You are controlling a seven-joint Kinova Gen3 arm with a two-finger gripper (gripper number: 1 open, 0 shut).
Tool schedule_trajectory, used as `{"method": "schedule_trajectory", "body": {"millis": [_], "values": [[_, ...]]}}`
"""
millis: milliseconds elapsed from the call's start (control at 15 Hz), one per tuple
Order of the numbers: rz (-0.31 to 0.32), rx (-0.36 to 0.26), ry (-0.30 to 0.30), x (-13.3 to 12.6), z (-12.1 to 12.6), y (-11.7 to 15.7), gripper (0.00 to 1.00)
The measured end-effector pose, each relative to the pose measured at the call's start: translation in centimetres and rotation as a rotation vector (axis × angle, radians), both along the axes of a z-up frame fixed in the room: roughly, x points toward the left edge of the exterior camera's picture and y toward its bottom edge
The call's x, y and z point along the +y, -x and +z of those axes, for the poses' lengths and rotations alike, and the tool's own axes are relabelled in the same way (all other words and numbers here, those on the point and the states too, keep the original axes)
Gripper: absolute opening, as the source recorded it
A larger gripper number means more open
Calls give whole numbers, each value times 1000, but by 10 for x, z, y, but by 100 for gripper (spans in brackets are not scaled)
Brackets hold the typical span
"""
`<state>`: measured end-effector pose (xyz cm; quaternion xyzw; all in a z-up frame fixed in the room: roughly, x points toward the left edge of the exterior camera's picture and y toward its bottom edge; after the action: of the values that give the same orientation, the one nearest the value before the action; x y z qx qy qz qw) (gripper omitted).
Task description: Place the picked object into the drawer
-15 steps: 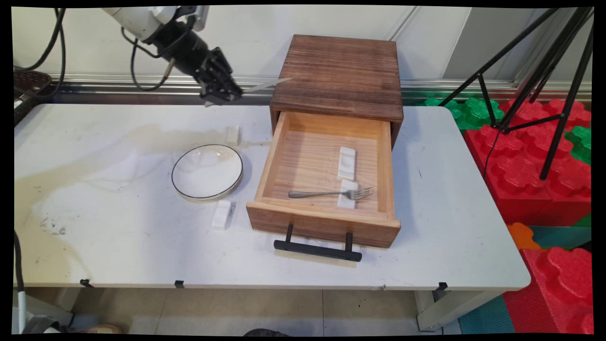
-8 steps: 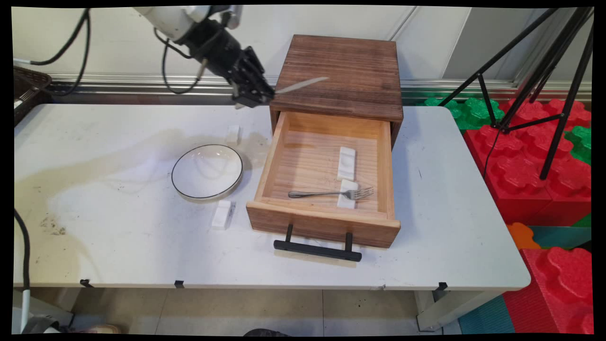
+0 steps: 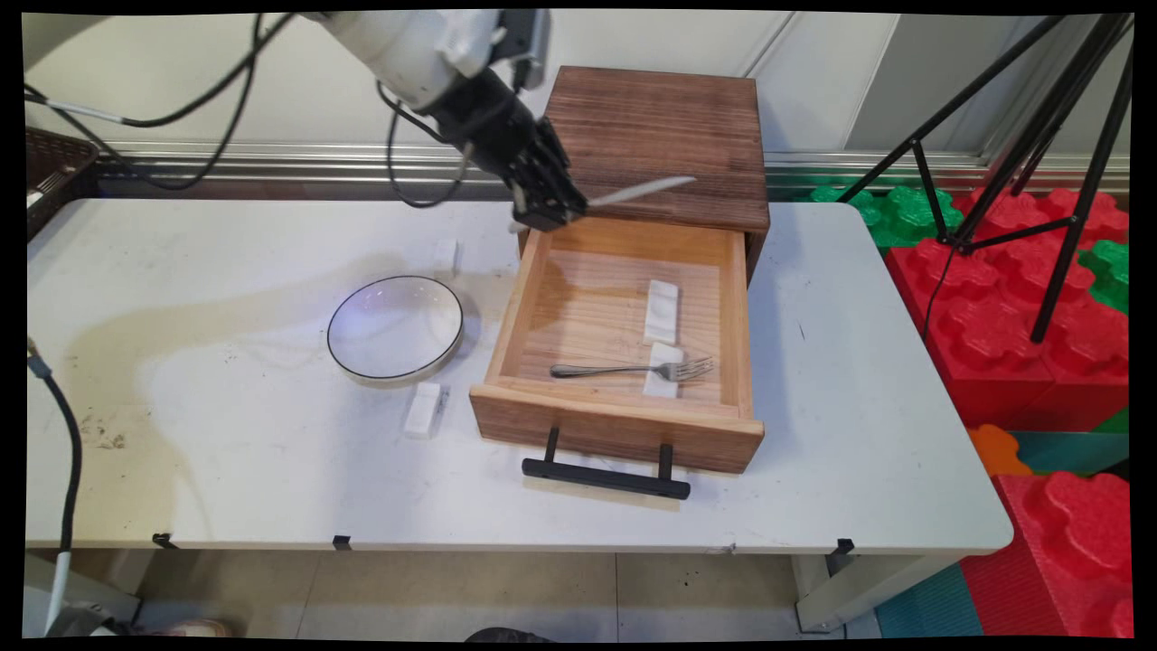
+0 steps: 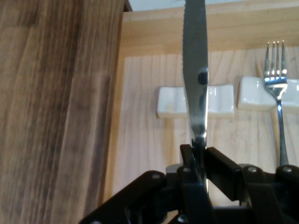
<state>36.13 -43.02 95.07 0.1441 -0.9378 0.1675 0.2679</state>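
A table knife (image 3: 637, 191) is clamped by its handle in the black end effector (image 3: 553, 215), whose two fingers (image 4: 190, 158) are clenched on it; the serrated blade (image 4: 195, 70) sticks out toward 3 o'clock in the main view, tilted slightly upward. It hangs in the air over the back edge of the open wooden drawer (image 3: 622, 418), just in front of the dark wooden cabinet (image 3: 655, 136) the drawer slides out of.

Inside the drawer lie two white cutlery rests. One rest (image 3: 662, 310) sits bare near the middle; in the hand view (image 4: 222, 100) the blade crosses over it. The second rest (image 3: 664, 375), at 6 o'clock from the first, carries the neck of a fork (image 3: 633, 369) whose tines point to 3 o'clock.

On the white bench (image 3: 226, 470), at 9 o'clock from the drawer, stands a white plate with a dark rim (image 3: 395, 326). A small white block (image 3: 444, 257) lies at the plate's 1 o'clock, another (image 3: 424, 409) at its 5 o'clock.
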Motion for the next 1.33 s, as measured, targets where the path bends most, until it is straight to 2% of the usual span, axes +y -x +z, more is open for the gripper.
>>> {"method": "schedule_trajectory", "body": {"millis": [600,1333], "values": [[-3,-26,-43,-31,-52,48,0],[2,-66,-69,-53,-103,66,0]]}}
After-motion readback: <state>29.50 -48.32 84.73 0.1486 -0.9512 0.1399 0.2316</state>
